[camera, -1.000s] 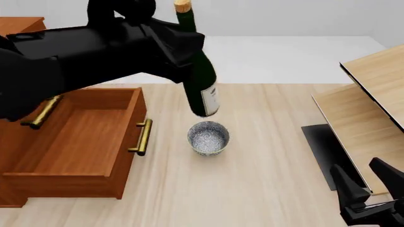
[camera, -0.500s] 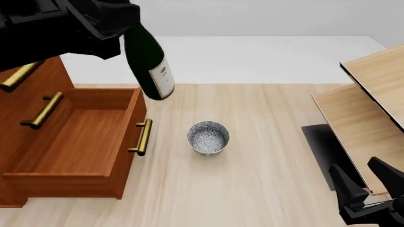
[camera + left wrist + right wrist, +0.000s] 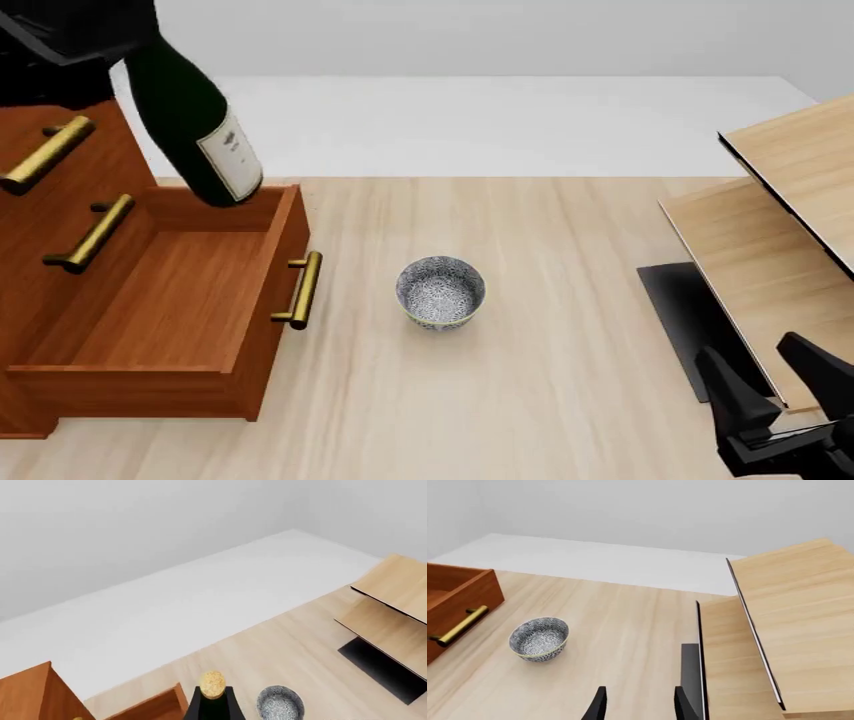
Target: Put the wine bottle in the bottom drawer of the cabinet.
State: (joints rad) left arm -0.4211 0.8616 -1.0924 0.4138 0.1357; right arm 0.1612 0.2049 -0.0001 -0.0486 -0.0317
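My left gripper is shut on the wine bottle, a dark green bottle with a pale label. It hangs tilted in the air, its base over the far right corner of the open bottom drawer of the cabinet. The bottle's top is past the upper edge of the front view. The left wrist view shows the tan cork and the neck. My right gripper is open and empty low at the near right; its fingers show in the right wrist view.
A speckled grey bowl stands on the table right of the drawer's brass handle; it also shows in the right wrist view. A pale light-wood panelled structure with a dark base fills the right side.
My left gripper has carried the bottle left and back, from above the bowl to over the drawer's far right corner. The right arm has not moved.
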